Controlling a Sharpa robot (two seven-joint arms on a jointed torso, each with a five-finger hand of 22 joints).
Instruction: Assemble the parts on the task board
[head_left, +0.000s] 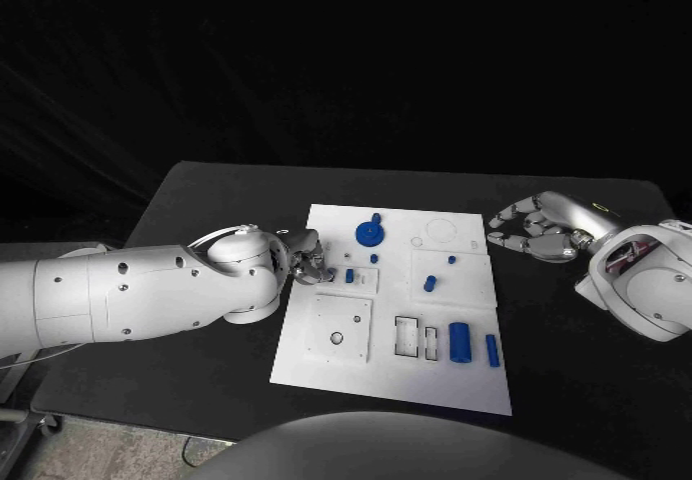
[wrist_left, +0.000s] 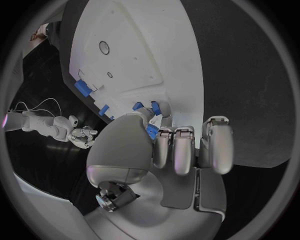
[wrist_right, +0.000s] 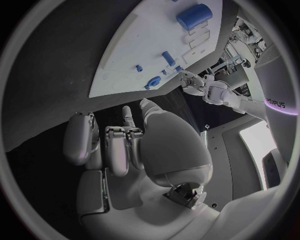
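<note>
The white rectangular task board (head_left: 325, 360) lies in the middle of the black table (head_left: 202, 200), its long axis running away from the robot. The left hand (head_left: 306, 262) hovers at the board's left edge, fingers curled around a small blue part (wrist_left: 150, 131). The right hand (head_left: 537, 230) hovers off the board's far right corner, fingers curled inward, holding nothing. A large blue cylinder (head_left: 460, 341) lies near the board's near edge, lengthwise with the board.
</note>
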